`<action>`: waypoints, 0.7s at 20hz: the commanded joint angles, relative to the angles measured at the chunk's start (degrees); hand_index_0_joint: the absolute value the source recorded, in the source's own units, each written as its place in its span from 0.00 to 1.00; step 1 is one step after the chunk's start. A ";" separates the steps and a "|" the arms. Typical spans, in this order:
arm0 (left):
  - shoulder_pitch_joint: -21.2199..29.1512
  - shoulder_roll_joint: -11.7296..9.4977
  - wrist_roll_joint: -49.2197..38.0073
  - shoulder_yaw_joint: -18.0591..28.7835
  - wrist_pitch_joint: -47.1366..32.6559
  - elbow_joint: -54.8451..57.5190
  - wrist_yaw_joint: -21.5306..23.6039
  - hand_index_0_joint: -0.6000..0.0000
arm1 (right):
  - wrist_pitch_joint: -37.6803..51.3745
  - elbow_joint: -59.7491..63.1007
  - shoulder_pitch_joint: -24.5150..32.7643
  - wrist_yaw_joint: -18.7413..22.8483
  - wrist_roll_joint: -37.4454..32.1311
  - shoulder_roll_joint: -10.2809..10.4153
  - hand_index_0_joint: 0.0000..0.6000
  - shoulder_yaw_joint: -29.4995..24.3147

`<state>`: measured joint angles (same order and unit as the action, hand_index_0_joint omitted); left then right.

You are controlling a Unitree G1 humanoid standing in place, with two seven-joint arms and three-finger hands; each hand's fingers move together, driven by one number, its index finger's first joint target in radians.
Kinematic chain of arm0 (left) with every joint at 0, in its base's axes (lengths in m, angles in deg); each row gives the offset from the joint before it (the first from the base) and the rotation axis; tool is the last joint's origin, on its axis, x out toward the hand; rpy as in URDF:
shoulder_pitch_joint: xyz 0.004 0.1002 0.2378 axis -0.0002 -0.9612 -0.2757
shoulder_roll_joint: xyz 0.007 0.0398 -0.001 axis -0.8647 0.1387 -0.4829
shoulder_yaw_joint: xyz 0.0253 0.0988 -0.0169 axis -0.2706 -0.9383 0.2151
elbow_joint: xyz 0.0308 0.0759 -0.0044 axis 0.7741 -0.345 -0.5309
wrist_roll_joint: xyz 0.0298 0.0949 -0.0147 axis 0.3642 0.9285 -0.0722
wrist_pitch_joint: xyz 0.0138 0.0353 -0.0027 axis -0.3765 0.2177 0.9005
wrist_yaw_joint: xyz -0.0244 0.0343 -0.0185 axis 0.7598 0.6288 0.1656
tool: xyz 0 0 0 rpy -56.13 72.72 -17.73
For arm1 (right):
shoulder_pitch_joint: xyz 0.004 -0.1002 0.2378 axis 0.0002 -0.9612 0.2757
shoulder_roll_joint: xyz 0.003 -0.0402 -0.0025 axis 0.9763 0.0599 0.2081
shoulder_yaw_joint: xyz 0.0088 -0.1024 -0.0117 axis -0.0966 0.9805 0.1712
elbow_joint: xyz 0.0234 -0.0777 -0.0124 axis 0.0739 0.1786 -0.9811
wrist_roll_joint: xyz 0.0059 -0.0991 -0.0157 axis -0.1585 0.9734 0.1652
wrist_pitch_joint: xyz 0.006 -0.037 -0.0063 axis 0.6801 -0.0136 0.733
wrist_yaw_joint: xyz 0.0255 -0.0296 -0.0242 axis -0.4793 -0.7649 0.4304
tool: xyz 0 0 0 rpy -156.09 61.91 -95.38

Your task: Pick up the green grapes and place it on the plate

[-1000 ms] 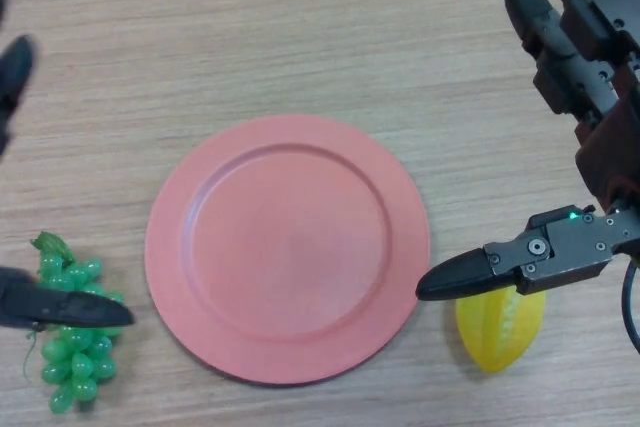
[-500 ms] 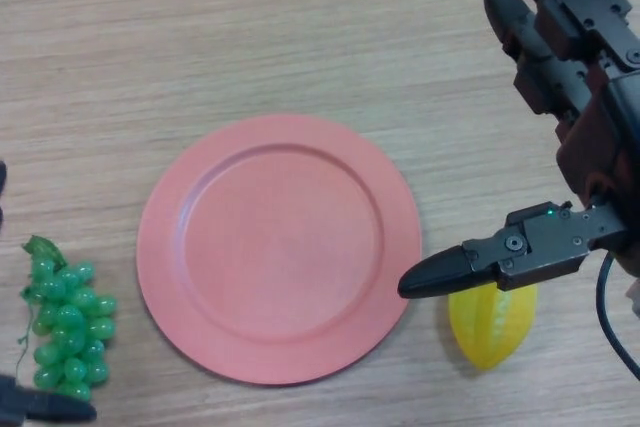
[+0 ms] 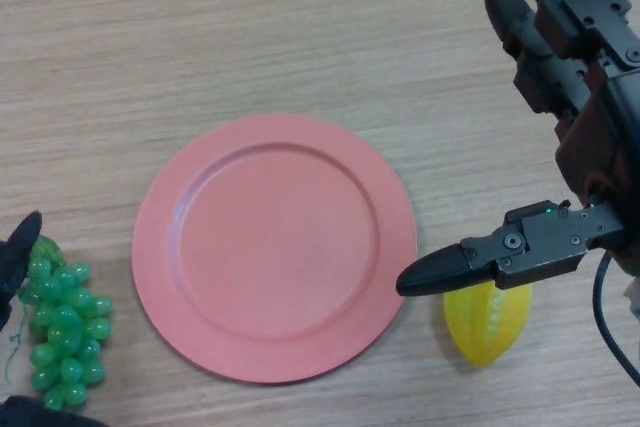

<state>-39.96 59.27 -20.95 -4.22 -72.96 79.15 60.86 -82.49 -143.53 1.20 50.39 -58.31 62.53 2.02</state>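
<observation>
Reaching from the table's left edge, our left hand [image 3: 20, 247] brackets the green grapes [image 3: 62, 327] beside the pink plate [image 3: 275, 247], its grip hidden; our right hand [image 3: 560, 97] hangs idle, fingers released.

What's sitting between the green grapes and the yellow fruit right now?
Head view: the pink plate lies between the green grapes and the yellow fruit, nothing on it.
</observation>
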 commanded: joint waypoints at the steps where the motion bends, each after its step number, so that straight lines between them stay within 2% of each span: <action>1: 1.58 -3.88 1.86 0.61 -4.40 0.94 5.49 1.00 | 6.65 -2.89 1.25 1.39 -0.25 -1.36 0.00 -2.32; 3: 2.05 -3.98 1.84 -0.32 -3.88 0.45 6.74 0.67 | 6.82 -2.89 1.31 1.77 -0.84 -1.77 0.00 -2.53; 4: 2.04 -4.08 1.43 -0.92 -3.67 0.35 7.38 0.42 | 7.22 -2.89 1.16 2.31 -1.59 -2.31 0.00 -2.74; 5: 1.96 -4.23 1.53 -1.53 -3.72 0.09 7.84 0.25 | 7.60 -2.89 1.03 2.89 -2.33 -2.86 0.00 -2.93; 6: 1.67 -5.59 10.01 -3.26 -8.01 -3.77 11.68 0.01 | 8.42 -2.89 0.77 4.61 -4.79 -4.54 0.00 -3.68; 7: 1.38 -6.86 15.60 -3.18 -10.63 -6.07 14.23 0.00 | 8.76 -2.89 0.70 5.23 -5.58 -5.31 0.00 -3.87; 8: 1.43 -9.09 25.34 -2.97 -14.12 -9.92 19.56 0.00 | 9.31 -2.89 0.41 6.27 -6.60 -6.58 0.00 -3.97; 10: 0.96 -9.97 27.09 -2.80 -13.90 -10.46 19.87 0.00 | 9.73 -2.89 -0.30 7.28 -7.29 -7.38 0.00 -3.82; 11: 0.89 -9.71 25.99 -2.58 -13.11 -9.74 19.07 0.00 | 9.75 -2.89 -0.32 7.72 -7.74 -7.72 0.00 -3.79; 13: 0.26 -8.17 19.22 -1.56 -10.21 -5.52 14.33 0.00 | 10.01 -2.89 -0.15 9.24 -9.45 -9.03 0.00 -3.80; 14: -0.18 -5.94 9.64 -0.33 -4.81 0.14 8.09 0.00 | 10.24 -2.89 0.01 10.33 -10.33 -9.86 0.00 -3.55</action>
<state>-39.92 55.61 -8.39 -8.12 -75.78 76.84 68.89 -81.83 -143.53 -0.66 58.86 -68.67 53.94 1.85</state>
